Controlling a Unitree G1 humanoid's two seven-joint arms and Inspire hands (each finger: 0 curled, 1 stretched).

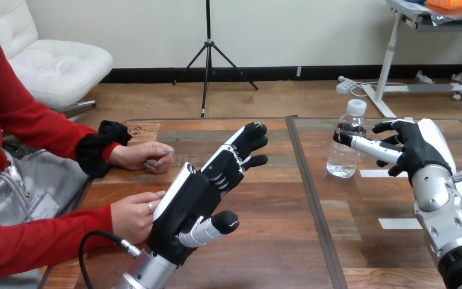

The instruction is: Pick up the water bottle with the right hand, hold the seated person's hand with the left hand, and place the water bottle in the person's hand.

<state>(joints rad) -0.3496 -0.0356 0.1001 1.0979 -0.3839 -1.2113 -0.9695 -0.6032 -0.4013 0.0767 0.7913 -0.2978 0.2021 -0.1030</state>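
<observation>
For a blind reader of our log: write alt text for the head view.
The robot's right hand reaches an upright water bottle on the table, one finger across its front. Its open left hand is raised beside the person's nearer hand.

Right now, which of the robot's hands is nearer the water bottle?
Right. Its right hand is just beside the water bottle, thumb reaching across it; the left hand is farther left, next to the person's lower hand.

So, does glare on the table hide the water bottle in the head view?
Head view: a pale sheen lies on the table right of its seam, but the water bottle is plainly readable, cap and clear body both.
</observation>
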